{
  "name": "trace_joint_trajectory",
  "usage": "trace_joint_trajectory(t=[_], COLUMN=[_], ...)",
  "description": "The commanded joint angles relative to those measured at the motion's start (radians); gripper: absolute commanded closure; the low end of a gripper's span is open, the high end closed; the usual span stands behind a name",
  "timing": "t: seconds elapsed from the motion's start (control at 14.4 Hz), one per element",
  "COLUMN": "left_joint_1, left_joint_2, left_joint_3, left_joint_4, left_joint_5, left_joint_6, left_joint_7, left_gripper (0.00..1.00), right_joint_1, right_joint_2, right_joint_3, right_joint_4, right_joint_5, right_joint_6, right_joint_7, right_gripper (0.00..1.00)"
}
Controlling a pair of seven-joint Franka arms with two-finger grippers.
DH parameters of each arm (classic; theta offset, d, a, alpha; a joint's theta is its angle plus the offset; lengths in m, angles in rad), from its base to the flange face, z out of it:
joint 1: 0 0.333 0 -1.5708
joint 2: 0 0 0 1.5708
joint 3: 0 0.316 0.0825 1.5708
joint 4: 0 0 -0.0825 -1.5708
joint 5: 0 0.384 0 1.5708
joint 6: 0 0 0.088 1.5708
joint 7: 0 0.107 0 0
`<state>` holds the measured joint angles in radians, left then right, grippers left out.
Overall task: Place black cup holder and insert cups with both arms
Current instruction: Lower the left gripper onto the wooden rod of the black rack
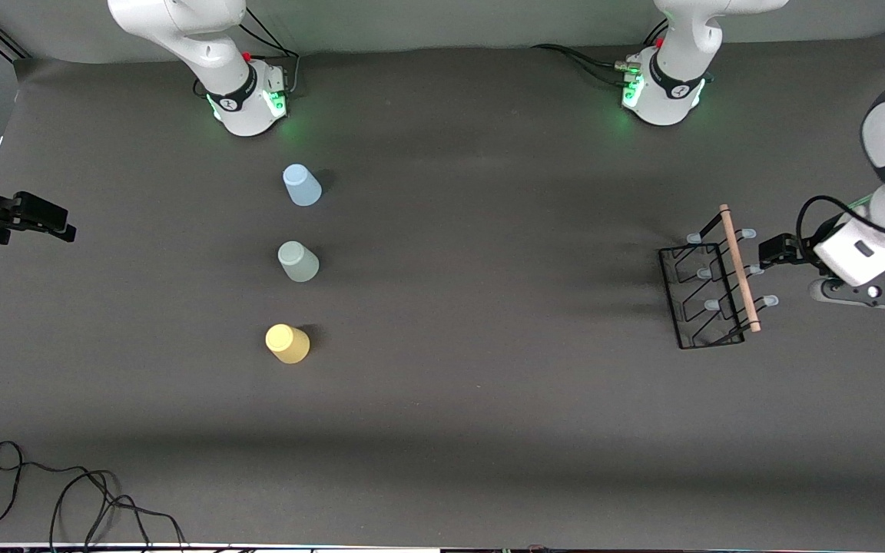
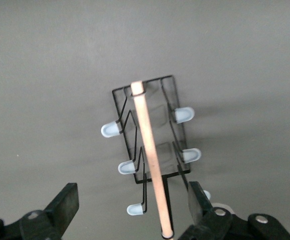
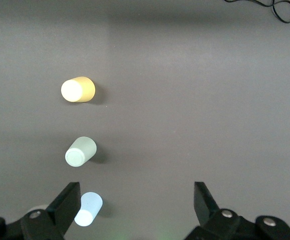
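Black wire cup holder [image 1: 707, 296] is sitting at the left arm's end; my left gripper [image 2: 132, 202], fingers apart, is lining up on its wooden handle [image 2: 150, 157]. My right gripper [image 3: 134, 202], also spread, is waiting; three cups [image 1: 298, 261] are standing untouched.

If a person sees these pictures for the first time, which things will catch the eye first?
Three cups stand upside down in a row toward the right arm's end: the light blue cup farthest from the front camera, the pale green cup in the middle, the yellow cup nearest. Toward the left arm's end stands the black cup holder, with the open left tool beside it.
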<state>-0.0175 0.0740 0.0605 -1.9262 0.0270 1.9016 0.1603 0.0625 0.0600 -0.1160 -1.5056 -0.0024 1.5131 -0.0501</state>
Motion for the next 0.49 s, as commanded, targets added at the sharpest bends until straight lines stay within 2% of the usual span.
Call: trace_joint_trajectory(t=[0.0, 0.14, 0.21, 0.42], left_joint_1=[0.005, 0.004, 0.002, 0.001], left_joint_2=[-0.08, -0.097, -0.089, -0.085], left_joint_3=[-0.001, -0.001, -0.001, -0.002], left_joint_4=[-0.188, -0.287, -0.295, -0.323], left_joint_5=[0.024, 0.024, 0.024, 0.025], left_joint_6=[0.11, 0.235, 0.24, 0.249], left_joint_7=[-0.019, -0.018, -0.018, -0.015], left_gripper=[0.13, 0.13, 0.13, 0.23], right_joint_1=[-0.003, -0.003, -0.003, -0.003], right_joint_2=[0.009, 0.011, 0.012, 0.024], right_joint_3=[0.002, 0.002, 0.002, 0.004], right_joint_4=[0.018, 0.019, 0.018, 0.016], right_joint_5=[-0.005, -0.004, -0.004, -0.002], right_joint_6=[-0.011, -0.011, -0.011, -0.016], right_joint_7=[0.016, 0.018, 0.019, 0.0], right_gripper=[0.0, 0.0, 0.0, 0.0])
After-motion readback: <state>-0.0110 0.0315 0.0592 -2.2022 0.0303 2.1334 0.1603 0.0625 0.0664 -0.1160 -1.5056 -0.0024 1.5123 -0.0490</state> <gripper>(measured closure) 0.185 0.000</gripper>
